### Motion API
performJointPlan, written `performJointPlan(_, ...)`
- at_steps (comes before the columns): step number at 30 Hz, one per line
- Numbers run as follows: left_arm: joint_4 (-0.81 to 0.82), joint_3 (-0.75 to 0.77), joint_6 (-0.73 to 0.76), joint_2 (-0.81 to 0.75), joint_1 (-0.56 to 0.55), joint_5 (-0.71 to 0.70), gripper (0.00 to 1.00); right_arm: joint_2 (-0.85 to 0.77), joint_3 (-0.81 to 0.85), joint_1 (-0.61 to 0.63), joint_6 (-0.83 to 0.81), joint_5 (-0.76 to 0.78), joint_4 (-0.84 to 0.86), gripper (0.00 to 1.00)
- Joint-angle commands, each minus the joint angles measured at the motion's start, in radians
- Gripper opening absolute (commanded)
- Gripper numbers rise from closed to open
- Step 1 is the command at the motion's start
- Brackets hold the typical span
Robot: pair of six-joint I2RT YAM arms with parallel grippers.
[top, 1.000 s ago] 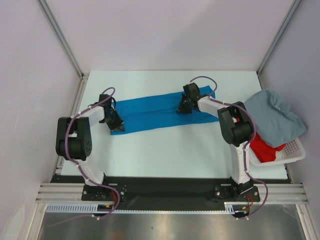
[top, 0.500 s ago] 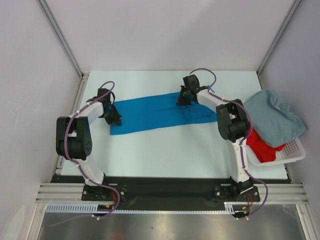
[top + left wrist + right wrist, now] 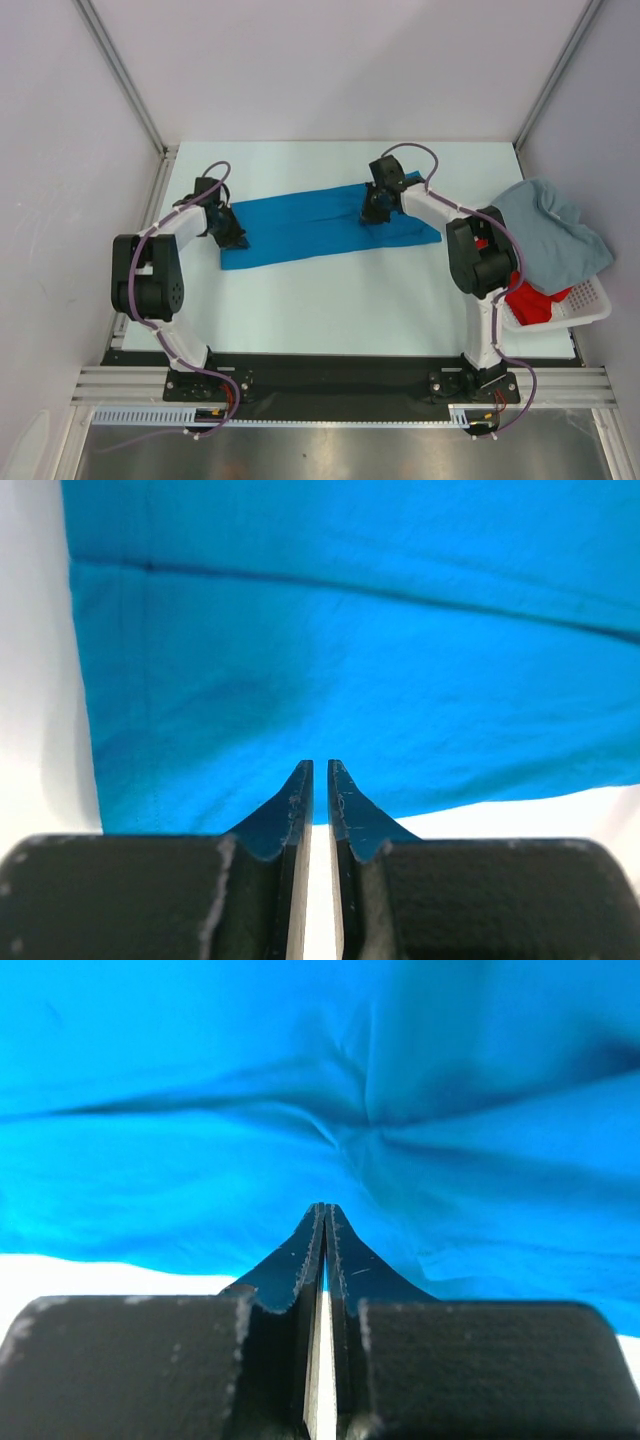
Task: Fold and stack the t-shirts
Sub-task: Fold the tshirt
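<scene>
The bright blue t-shirt (image 3: 320, 220) lies flat on the white table as a long folded strip, running from near left to far right. My left gripper (image 3: 230, 237) hovers at its left end; in the left wrist view its jaws (image 3: 320, 765) stand a narrow crack open over the blue cloth (image 3: 350, 660) with nothing between them. My right gripper (image 3: 371, 212) is over the strip's far right part; its fingertips (image 3: 325, 1208) are practically together, just above puckered cloth (image 3: 350, 1130). A pale grey-blue t-shirt (image 3: 548, 232) drapes over the basket, with a red t-shirt (image 3: 524, 302) inside it.
The white slatted basket (image 3: 592, 303) sits at the table's right edge, beside the right arm's elbow (image 3: 478, 262). Grey walls and metal posts enclose the table on the left, back and right. Bare white table (image 3: 330, 300) lies between the blue strip and the arm bases.
Both grippers rose a little over the blue shirt, leaving the strip much as it was. The left jaws have parted slightly; the right gripper drifted a little right.
</scene>
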Motion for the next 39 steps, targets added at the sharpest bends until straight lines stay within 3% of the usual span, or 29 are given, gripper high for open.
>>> performJointPlan(1, 0.026, -0.036, 0.007, -0.04, 0.005, 0.043, 0.15, -0.009, -0.019, 0.016, 0.026, 0.019, 0.008, 0.05)
performJointPlan(8, 0.018, -0.048, 0.007, -0.058, 0.005, 0.039, 0.15, 0.012, -0.042, 0.017, 0.009, 0.08, 0.078, 0.07)
performJointPlan(17, 0.003, -0.082, 0.004, -0.078, 0.005, 0.025, 0.15, 0.138, 0.084, -0.012, -0.013, 0.103, 0.087, 0.1)
performJointPlan(25, -0.023, -0.082, 0.018, -0.101, 0.005, 0.014, 0.15, 0.181, 0.231, -0.032, -0.051, 0.065, -0.023, 0.17)
performJointPlan(28, -0.016, -0.091, 0.018, -0.109, 0.005, 0.025, 0.15, 0.121, 0.196, -0.032, -0.042, 0.025, -0.106, 0.23)
performJointPlan(34, -0.019, -0.106, 0.022, -0.117, 0.005, 0.011, 0.17, -0.144, -0.063, -0.053, -0.044, 0.059, -0.135, 0.39)
performJointPlan(37, -0.031, -0.086, 0.022, -0.107, 0.005, -0.015, 0.17, -0.238, -0.155, -0.111, 0.005, 0.089, -0.156, 0.42)
performJointPlan(39, -0.037, -0.071, 0.031, -0.112, 0.033, -0.016, 0.23, -0.279, -0.195, -0.163, 0.032, 0.105, -0.146, 0.46)
